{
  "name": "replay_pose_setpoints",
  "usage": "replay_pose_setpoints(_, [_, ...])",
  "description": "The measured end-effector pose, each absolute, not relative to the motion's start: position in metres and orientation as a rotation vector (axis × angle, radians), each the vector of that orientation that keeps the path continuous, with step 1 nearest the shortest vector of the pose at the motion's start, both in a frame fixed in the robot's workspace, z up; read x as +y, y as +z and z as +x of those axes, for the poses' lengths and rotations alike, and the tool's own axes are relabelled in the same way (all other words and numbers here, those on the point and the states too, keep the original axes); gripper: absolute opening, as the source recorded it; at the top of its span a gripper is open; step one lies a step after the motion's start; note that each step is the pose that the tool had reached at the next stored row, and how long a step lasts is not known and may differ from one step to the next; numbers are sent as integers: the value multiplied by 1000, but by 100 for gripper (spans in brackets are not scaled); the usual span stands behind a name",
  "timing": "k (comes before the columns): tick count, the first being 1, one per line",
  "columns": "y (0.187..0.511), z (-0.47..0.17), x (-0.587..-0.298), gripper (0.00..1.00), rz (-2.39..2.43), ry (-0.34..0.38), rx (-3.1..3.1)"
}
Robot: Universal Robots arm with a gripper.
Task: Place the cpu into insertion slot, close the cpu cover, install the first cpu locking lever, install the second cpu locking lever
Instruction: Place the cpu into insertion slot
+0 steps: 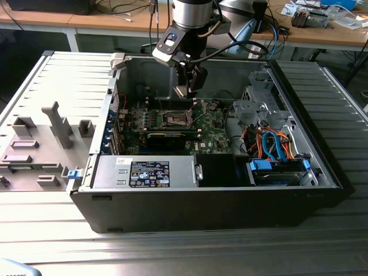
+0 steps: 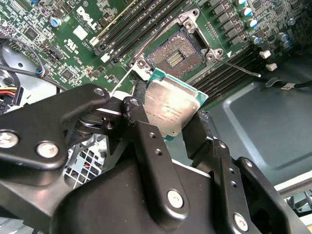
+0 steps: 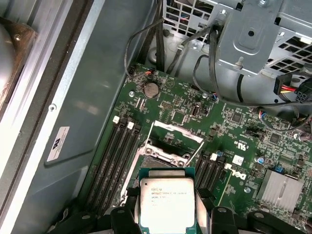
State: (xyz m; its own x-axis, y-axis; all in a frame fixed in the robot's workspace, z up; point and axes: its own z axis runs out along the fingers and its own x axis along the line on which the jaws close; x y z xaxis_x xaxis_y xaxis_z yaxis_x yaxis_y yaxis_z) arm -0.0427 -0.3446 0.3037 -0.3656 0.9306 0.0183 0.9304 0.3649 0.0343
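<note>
1. While the gripper pinches the cpu between black metal jaws, its matte silver square top hangs above the insertion slot.
2. The exterior view adds the open computer case.

I read the cpu as pale silver-grey with a teal rim; the gripper is matte black. The motherboard is green, its memory slots black. Blue and orange cables lie near the edge of the black case.
</note>
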Motion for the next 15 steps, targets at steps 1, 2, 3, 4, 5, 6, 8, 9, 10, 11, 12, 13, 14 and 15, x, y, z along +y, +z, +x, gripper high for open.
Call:
replay_pose_setpoints(1, [304,-43,-345,55,1770,61,2590])
replay_pose_setpoints(2, [304,-43,-345,55,1772,61,2589])
replay_pose_setpoints(3, [304,-43,-345,55,1774,61,2587])
replay_pose_setpoints(4, [304,-43,-345,55,1776,61,2586])
replay_pose_setpoints(5, [304,-43,-345,55,1779,61,2584])
replay_pose_setpoints(6, [303,-43,-345,55,1780,60,2582])
replay_pose_setpoints(8, [303,-43,-345,55,1787,61,2578])
replay_pose_setpoints(9, [303,-43,-345,55,1790,61,2576])
replay_pose_setpoints(10, [303,-43,-345,55,1793,61,2573])
replay_pose_setpoints(11, [303,-43,-345,55,1796,61,2572])
replay_pose_setpoints(12, [303,-43,-345,55,1798,60,2570])
replay_pose_setpoints(13, [303,-43,-345,55,1801,60,2567])
replay_pose_setpoints(14, [303,-43,-345,55,1804,61,2565])
replay_pose_setpoints(15, [303,-43,-345,55,1808,61,2563])
